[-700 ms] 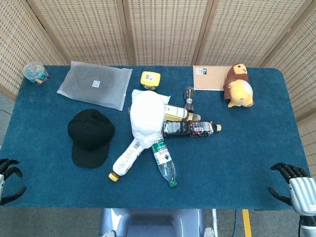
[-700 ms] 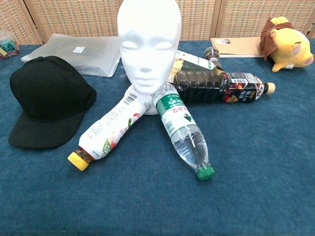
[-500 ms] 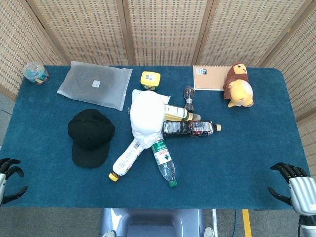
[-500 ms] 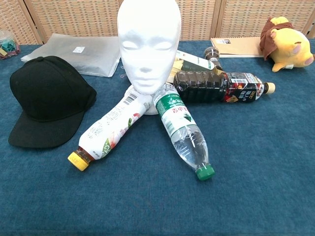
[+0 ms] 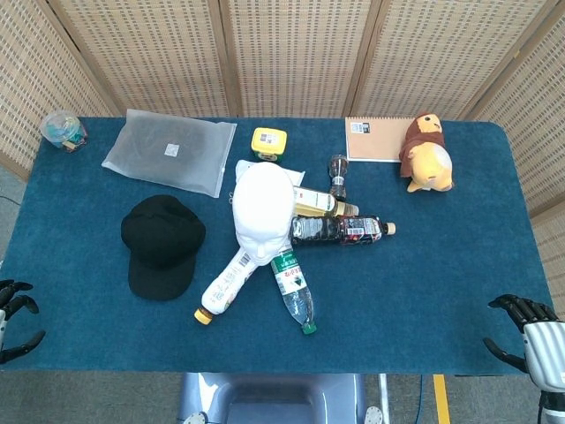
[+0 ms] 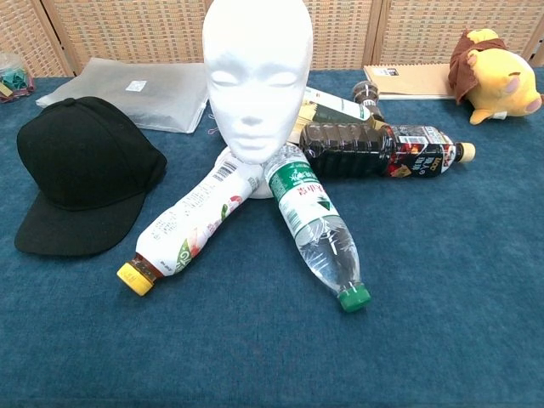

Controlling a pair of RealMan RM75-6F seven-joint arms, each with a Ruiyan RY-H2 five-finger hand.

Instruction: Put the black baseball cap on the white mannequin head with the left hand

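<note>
The black baseball cap [image 5: 161, 243] [image 6: 85, 174] lies flat on the blue table [image 5: 424, 283], brim toward the front, left of the white mannequin head [image 5: 263, 212] [image 6: 255, 81]. The head stands upright at the table's middle, bare. My left hand [image 5: 13, 318] shows only at the lower left corner of the head view, over the table's front left corner, fingers apart and holding nothing. My right hand [image 5: 530, 336] sits at the lower right corner, over the table's front right corner, fingers spread and empty. Neither hand appears in the chest view.
Several bottles fan out around the mannequin: a yellow-capped one [image 6: 191, 221], a green-capped one [image 6: 314, 225] and a dark one [image 6: 382, 150]. A clear plastic bag [image 5: 169, 150], a yellow tub [image 5: 268, 143], a notebook [image 5: 375, 139], a plush toy [image 5: 427, 155] and a small jar [image 5: 63, 131] lie at the back.
Both hands have slipped slightly lower and outward at the frame's corners. The cap, head and bottles have not moved.
</note>
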